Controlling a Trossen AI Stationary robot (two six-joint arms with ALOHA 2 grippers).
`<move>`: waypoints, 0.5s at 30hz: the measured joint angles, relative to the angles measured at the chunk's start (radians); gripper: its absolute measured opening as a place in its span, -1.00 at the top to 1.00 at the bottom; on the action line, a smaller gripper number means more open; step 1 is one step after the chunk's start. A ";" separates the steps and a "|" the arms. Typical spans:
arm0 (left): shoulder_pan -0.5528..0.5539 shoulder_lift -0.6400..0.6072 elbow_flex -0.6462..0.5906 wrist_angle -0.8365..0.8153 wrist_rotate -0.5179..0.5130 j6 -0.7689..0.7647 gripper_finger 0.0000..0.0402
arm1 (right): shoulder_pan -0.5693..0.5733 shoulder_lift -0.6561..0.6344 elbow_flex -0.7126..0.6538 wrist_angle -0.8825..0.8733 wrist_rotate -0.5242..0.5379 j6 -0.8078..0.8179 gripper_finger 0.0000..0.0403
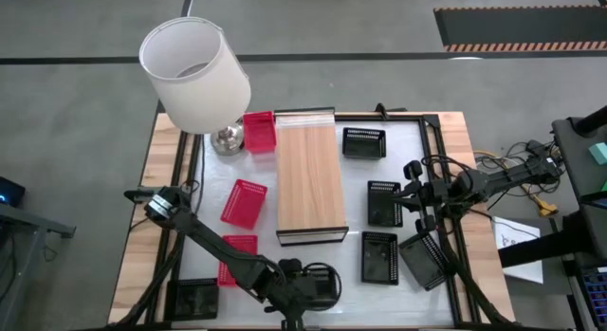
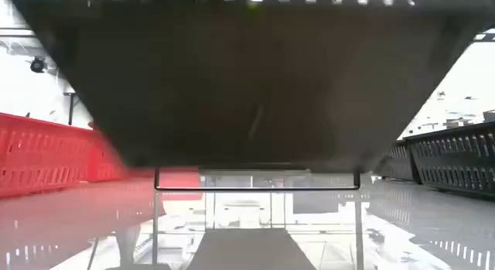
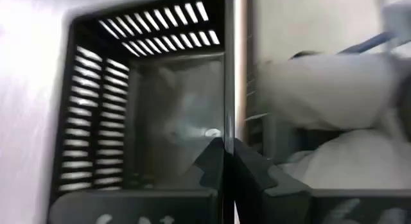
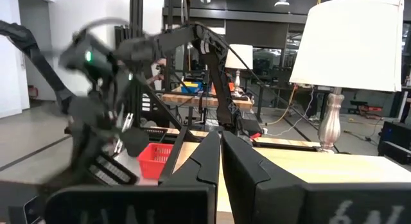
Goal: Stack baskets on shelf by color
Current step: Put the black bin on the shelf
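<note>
My left gripper [image 1: 316, 285] is at the middle of the table's near edge, shut on a black slotted basket [image 3: 148, 108]. In the low view that basket fills the upper picture as a dark mass [image 2: 247, 76]. The light-wood shelf [image 1: 310, 179] lies bare in the middle of the table. Three red baskets [image 1: 244, 201] rest on the table left of the shelf, and several black baskets [image 1: 384, 203] to its right. My right gripper [image 4: 221, 153] waits shut at the right edge, holding nothing. My left gripper pinches one side wall of the black basket at its rim [image 3: 226, 118], with one finger inside the basket and one outside. The fingers slant down from the table's left. In the low view the basket's underside [image 2: 255, 158] hangs above the tabletop.
A lamp with a white shade [image 1: 194, 75] stands at the far left corner. One black basket [image 1: 424, 260] lies askew by the table's right frame rail, and another [image 1: 194, 298] sits at the near left corner. Cables and papers lie beyond the right edge.
</note>
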 joint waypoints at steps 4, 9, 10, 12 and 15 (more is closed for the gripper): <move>-0.005 -0.045 0.081 -0.001 0.002 0.067 1.00 | 0.000 -0.001 0.000 -0.006 0.000 0.000 0.96; -0.009 -0.073 0.195 -0.020 -0.037 0.250 1.00 | 0.000 0.000 0.000 -0.006 0.000 0.000 0.96; -0.006 -0.076 0.219 -0.022 -0.042 0.290 1.00 | 0.000 -0.001 0.000 -0.006 0.000 0.000 0.96; 0.004 -0.085 0.262 -0.051 -0.055 0.364 1.00 | 0.000 0.000 0.000 -0.007 0.000 0.000 0.96; 0.033 -0.102 0.322 -0.120 -0.071 0.446 1.00 | 0.000 -0.001 0.000 -0.012 0.000 0.009 0.96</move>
